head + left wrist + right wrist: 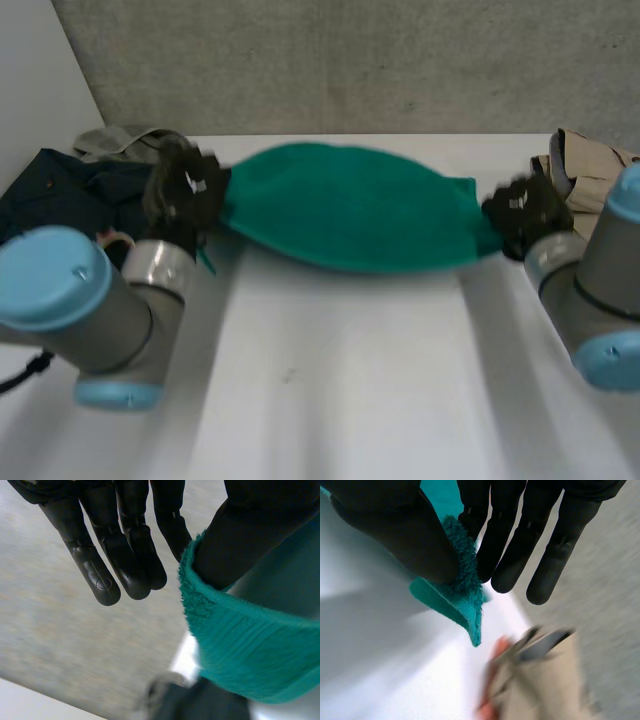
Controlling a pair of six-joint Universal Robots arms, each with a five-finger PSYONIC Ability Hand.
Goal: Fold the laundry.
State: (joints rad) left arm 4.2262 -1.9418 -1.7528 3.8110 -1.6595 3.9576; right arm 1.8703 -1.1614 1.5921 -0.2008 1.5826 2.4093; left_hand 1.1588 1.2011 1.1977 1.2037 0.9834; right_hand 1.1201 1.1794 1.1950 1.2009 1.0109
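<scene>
The green towel (350,210) hangs stretched between my two hands over the far half of the table (340,380), running side to side and sagging a little in the middle. My left hand (185,190) has its left end, near the table's far left corner. My right hand (525,215) has its right end, near the far right corner.

In my left wrist view the towel's hemmed edge wraps round my thumb (250,535), which nips it against the nearest finger. My other fingers (95,565) stand straight and clear of the cloth. In my right wrist view the grip is alike: my thumb presses a corner of the towel (455,600) against one finger. The corner's tip pokes out below the pinch and the remaining fingers are straight beside it. So each hand is pinching the towel rather than clenched round it.

I cannot tell whether the towel's lower edge touches the table or hangs just above it. My hands cover both ends of the cloth in the head view, and the contact between thumb and finger is hidden by the cloth itself.

A dark blue garment (60,190) lies at the table's left edge beside my left arm, with a grey garment (115,142) behind it. A beige garment (590,165) sits at the far right corner, partly cut off by my right arm. In the right wrist view it is blurred, with something reddish at its edge that I cannot make out.
</scene>
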